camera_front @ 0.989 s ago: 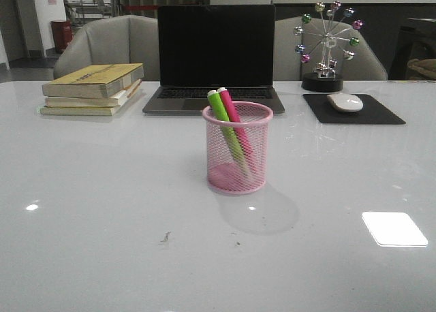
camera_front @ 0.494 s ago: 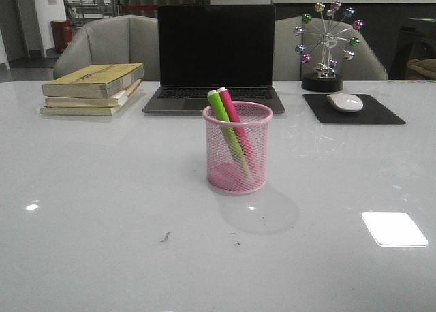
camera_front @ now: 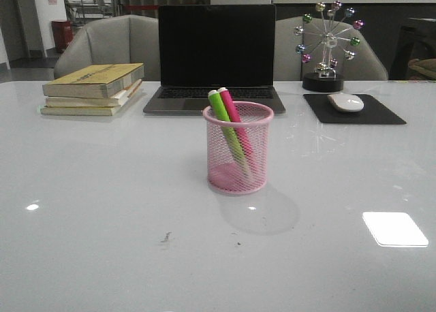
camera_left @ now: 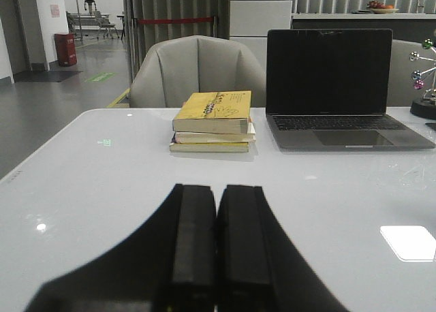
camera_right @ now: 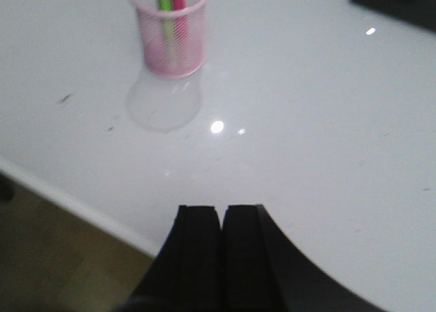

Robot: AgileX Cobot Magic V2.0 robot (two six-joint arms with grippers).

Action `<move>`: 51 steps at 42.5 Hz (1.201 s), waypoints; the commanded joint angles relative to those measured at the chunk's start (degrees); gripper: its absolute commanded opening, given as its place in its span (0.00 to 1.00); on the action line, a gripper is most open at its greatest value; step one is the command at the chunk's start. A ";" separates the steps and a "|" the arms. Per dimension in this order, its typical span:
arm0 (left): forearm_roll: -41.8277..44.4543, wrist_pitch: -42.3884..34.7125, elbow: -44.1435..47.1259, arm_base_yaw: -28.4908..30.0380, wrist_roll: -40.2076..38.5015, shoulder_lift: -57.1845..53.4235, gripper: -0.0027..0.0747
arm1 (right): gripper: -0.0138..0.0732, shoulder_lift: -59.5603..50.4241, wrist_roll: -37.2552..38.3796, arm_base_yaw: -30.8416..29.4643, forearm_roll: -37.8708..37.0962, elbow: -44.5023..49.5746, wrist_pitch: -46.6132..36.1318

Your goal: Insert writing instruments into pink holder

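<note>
"Where are the pens?"

"Both are inside the pink holder [camera_front: 238, 147], in the middle of the front picture. The green pen [camera_front: 225, 127] and the pink pen [camera_front: 234, 117] lean toward the upper left, tops poking out."

"Are the robot hands holding anything?"

"No. The left gripper [camera_left: 216, 247] and right gripper [camera_right: 222, 247] are both pinched closed on nothing."

"Would the cup be hard to move?"

"I think it's light wire and could tip. Best to hold its hard rim."
</note>
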 commanded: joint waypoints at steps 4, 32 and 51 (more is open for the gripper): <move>-0.30 -5.20 0.23 0.10 -0.45 -1.16 0.16 | 0.22 -11.72 -0.39 -10.71 -1.61 10.28 -20.78; -0.30 -5.20 0.23 0.10 -0.45 -1.16 0.16 | 0.22 -24.33 0.40 -14.29 -1.26 30.86 -43.84; -0.30 -5.20 0.23 0.10 -0.45 -1.16 0.16 | 0.22 -24.33 11.90 -14.43 -8.92 30.91 -48.59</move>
